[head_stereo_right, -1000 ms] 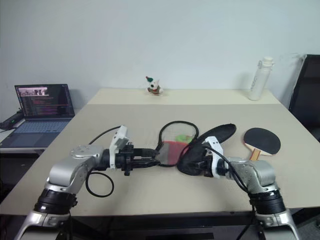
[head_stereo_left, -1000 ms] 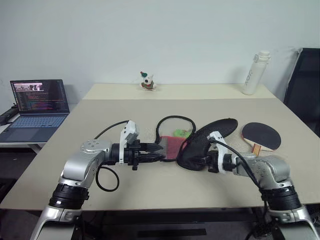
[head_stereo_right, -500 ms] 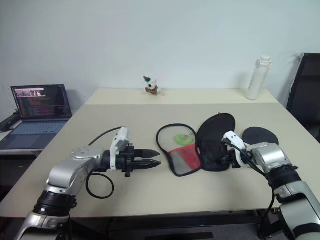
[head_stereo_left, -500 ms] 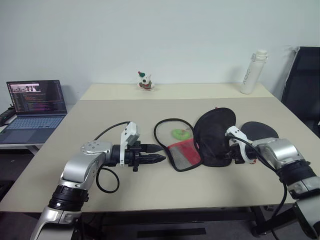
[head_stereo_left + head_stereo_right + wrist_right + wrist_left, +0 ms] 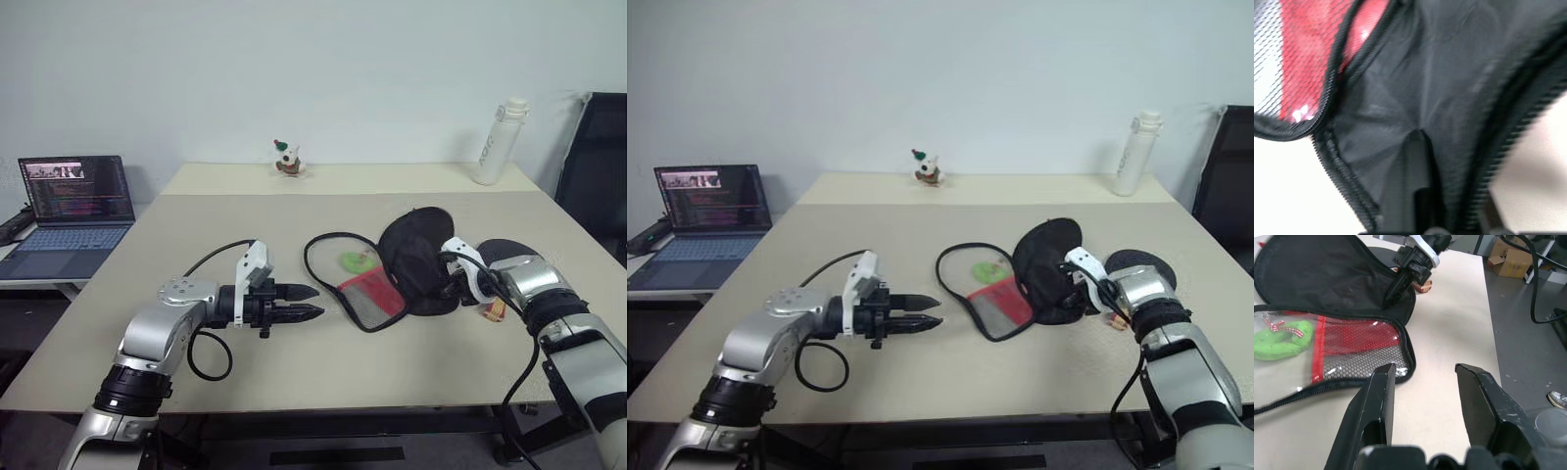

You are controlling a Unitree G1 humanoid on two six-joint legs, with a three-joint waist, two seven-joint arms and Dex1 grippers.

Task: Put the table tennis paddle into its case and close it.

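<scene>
The case lies unzipped in the middle of the table. Its mesh and red half [image 5: 364, 292] lies flat with a green charm [image 5: 350, 261] on it. Its black flap [image 5: 411, 259] is tilted up to the right. My right gripper [image 5: 449, 286] is shut on that flap's edge, one finger [image 5: 1413, 166] pressed on the black fabric. The table tennis paddle [image 5: 509, 253] lies just behind my right gripper, partly hidden, its striped handle [image 5: 493, 311] poking out. My left gripper [image 5: 317, 303] points right, open and empty, a short way left of the case [image 5: 1352, 340].
An open laptop [image 5: 73, 211] stands on a side desk to the left. A small toy figure [image 5: 286, 159] and a white bottle [image 5: 498, 142] stand along the table's far edge. A black chair [image 5: 598, 166] is at the right.
My right gripper has swung the black flap to the right, laying the case open. The mesh half has slid right, away from my left gripper, which has kept still.
</scene>
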